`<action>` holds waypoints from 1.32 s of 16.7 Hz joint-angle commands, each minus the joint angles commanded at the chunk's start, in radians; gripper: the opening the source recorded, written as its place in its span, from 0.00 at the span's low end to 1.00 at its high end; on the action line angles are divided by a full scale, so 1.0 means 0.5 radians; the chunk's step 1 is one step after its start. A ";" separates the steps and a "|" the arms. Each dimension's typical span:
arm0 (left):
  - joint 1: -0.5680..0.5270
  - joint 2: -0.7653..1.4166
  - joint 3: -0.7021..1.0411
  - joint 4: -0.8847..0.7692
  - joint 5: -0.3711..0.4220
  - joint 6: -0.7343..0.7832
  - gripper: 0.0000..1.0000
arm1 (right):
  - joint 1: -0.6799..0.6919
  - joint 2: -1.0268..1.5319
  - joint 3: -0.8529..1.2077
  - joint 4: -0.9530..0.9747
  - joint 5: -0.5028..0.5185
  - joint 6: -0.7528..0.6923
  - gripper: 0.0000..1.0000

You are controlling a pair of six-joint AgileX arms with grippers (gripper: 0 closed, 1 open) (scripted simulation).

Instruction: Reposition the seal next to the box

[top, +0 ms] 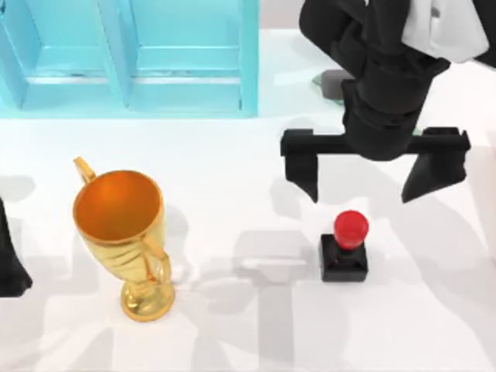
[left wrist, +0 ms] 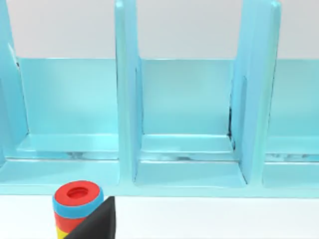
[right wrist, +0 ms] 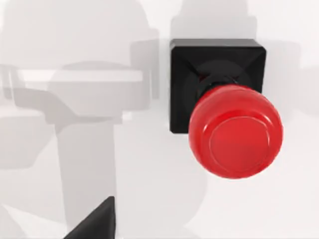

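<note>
Right gripper [top: 359,184] hanging above the table's right half, jaws spread wide and holding nothing, 2 black fingers pointing down on either side of open space just above the seal [top: 346,246]. Seal upright on the white table [top: 232,163], red knob atop the black cube base, free of any contact. Seen from the right wrist camera, seal [right wrist: 227,119] nearly straight below, knob toward the lens, which suggests a lineup for a top-down pinch. Wide spread probably chosen to clear the knob on descent. Blue box [top: 132,58] along the far edge at the left, well apart from the seal, so the carry not yet begun. Gold trophy [top: 128,236] standing at the left, between nothing that matters but near enough to the box to deserve a wide berth. Left arm [top: 9,260] parked at the left edge, fingers unreadable. Stacked coloured rings [left wrist: 76,204] close before the box in the left wrist view.
</note>
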 joint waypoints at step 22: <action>0.000 0.000 0.000 0.000 0.000 0.000 1.00 | 0.004 0.152 -0.599 0.734 0.000 0.010 1.00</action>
